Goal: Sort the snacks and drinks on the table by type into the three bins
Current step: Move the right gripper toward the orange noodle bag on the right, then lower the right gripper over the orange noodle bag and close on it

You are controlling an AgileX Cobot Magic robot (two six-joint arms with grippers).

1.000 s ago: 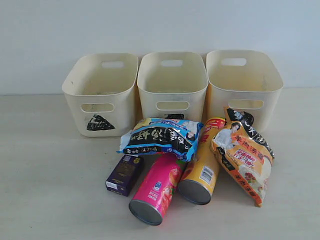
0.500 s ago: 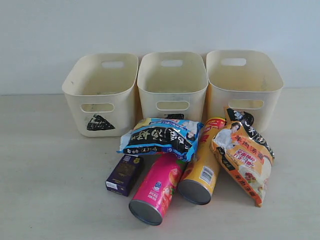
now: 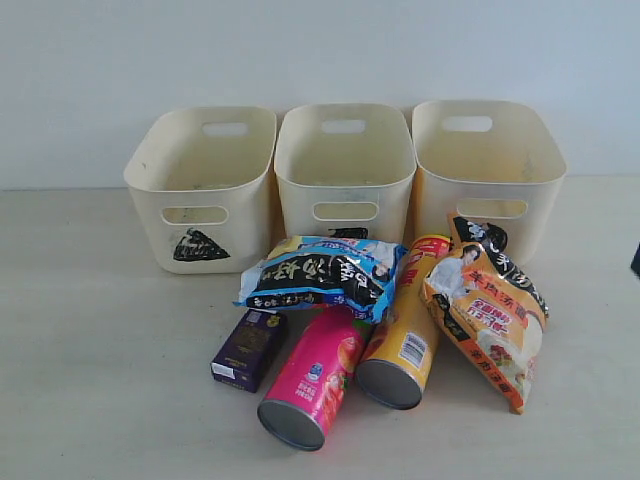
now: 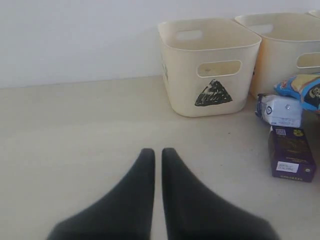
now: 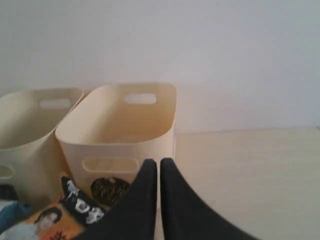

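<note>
Three cream bins stand in a row at the back: left bin (image 3: 203, 185), middle bin (image 3: 345, 168), right bin (image 3: 487, 170). In front of them lie a blue-black bag (image 3: 320, 275), an orange bag (image 3: 488, 310), a pink chip tube (image 3: 315, 375), a yellow-orange chip tube (image 3: 405, 330) and a dark purple box (image 3: 249, 348). A small white-blue box (image 4: 279, 110) shows beside the purple box (image 4: 291, 153) in the left wrist view. My left gripper (image 4: 158, 151) is shut and empty, over bare table left of the pile. My right gripper (image 5: 159, 162) is shut, in the air well short of the right bin (image 5: 122, 135).
The pale wood-grain table (image 3: 90, 350) stretches bare to the left and right of the pile. A plain white wall (image 3: 320, 50) stands behind the bins. A dark sliver of the right arm (image 3: 636, 260) shows at the exterior view's right edge.
A dark sliver of the right arm has come into the exterior view at the right edge. The snacks and bins have not moved.
</note>
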